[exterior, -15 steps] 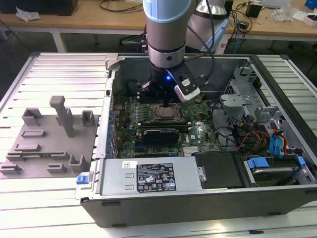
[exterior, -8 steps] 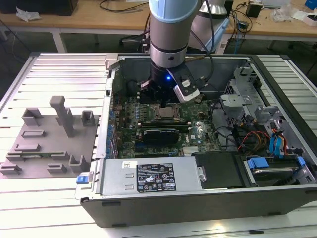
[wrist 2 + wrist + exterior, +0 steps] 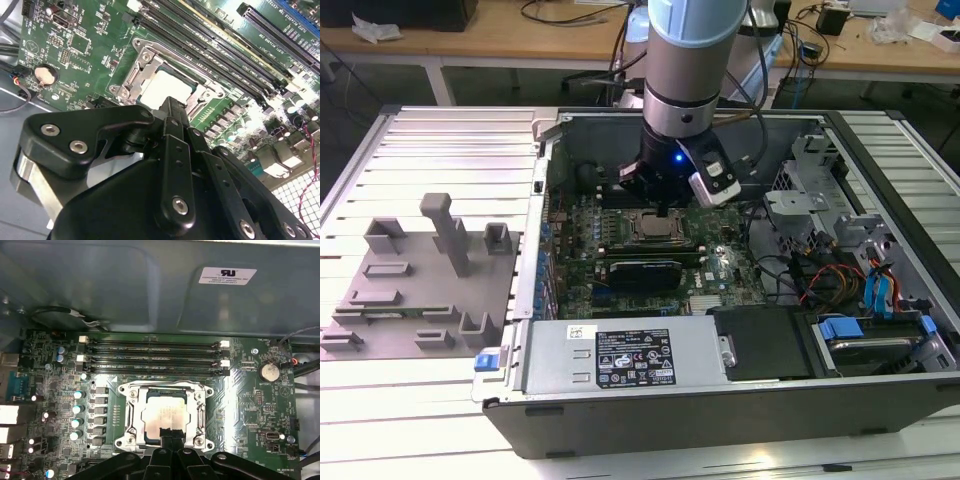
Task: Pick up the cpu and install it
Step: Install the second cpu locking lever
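Cpu (image 3: 165,416) sits flat in its socket (image 3: 131,410) on the motherboard (image 3: 250,400), directly beneath our pincer (image 3: 169,433); we see its fingertips pinched narrow, touching the chip's near edge.

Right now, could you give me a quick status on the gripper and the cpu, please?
Gripper low over the socket frame. Cpu seated flat in it. Nothing in the way.

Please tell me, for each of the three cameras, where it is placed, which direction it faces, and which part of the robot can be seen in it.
Exterior view: off the arm, above the open computer case, looking down; the arm descends to the cpu.
First wrist view: on the wrist, facing down onto the motherboard; the pincer sits over the cpu.
Second wrist view: on the wrist, looking obliquely along the pincer toward the cpu.
All three share the cpu.
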Robot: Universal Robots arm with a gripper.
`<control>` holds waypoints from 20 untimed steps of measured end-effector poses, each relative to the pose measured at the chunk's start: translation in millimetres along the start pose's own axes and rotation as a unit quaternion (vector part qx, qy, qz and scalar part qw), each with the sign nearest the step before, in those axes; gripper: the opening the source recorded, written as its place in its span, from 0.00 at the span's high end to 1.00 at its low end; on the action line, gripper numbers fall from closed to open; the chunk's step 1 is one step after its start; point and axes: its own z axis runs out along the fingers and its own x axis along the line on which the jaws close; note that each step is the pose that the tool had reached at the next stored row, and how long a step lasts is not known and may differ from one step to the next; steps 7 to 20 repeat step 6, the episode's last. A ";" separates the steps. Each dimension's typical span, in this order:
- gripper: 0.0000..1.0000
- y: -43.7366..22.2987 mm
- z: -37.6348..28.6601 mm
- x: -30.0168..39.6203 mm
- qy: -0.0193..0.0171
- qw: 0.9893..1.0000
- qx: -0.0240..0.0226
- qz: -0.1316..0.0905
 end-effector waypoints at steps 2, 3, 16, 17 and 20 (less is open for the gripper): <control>0.89 0.0 0.0 -0.1 0.000 1.000 0.000 0.000; 0.89 0.0 0.0 -0.1 0.000 1.000 0.000 0.000; 0.89 0.0 0.1 -0.1 0.000 1.000 0.000 0.000; 0.89 0.0 0.1 -0.1 0.000 1.000 0.000 0.000; 0.89 0.0 0.1 -0.1 0.000 1.000 0.000 0.000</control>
